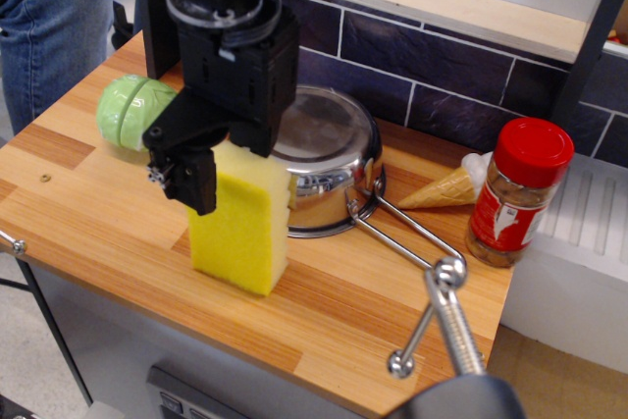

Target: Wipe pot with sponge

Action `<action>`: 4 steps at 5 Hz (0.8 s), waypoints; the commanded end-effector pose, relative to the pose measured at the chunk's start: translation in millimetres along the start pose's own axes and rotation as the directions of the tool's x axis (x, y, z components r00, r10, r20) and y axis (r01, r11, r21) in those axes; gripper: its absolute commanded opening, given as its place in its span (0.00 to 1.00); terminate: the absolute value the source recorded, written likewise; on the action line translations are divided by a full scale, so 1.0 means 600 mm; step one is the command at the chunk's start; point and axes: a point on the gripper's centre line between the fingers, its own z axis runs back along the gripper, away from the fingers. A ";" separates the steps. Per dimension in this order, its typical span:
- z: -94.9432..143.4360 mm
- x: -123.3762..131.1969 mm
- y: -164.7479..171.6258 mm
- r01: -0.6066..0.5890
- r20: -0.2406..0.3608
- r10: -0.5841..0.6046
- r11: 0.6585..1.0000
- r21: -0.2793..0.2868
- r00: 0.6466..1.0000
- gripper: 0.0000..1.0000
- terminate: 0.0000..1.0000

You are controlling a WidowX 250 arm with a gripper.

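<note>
The yellow sponge stands upright on its short end on the wooden table, leaning against the front left of the shiny steel pot. The pot's wire handle points to the front right. My black gripper has come down over the top of the sponge. One finger shows in front of the sponge's upper left corner. The other finger is hidden behind the sponge and the gripper body. The jaws look open around the sponge's top.
A green toy cabbage lies left of the pot. A toy ice cream cone and a red-capped spice jar stand at the right. A metal rod sticks up in the foreground. A person in jeans stands at the far left.
</note>
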 end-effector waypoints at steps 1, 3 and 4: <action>-0.023 0.012 0.006 -0.020 -0.042 0.020 1.000 -0.004 0.999 1.00 0.00; -0.001 0.002 0.048 -0.144 -0.055 0.143 0.989 -0.022 0.988 0.00 0.00; 0.048 -0.004 0.070 -0.265 0.009 0.265 0.964 -0.002 0.964 0.00 0.00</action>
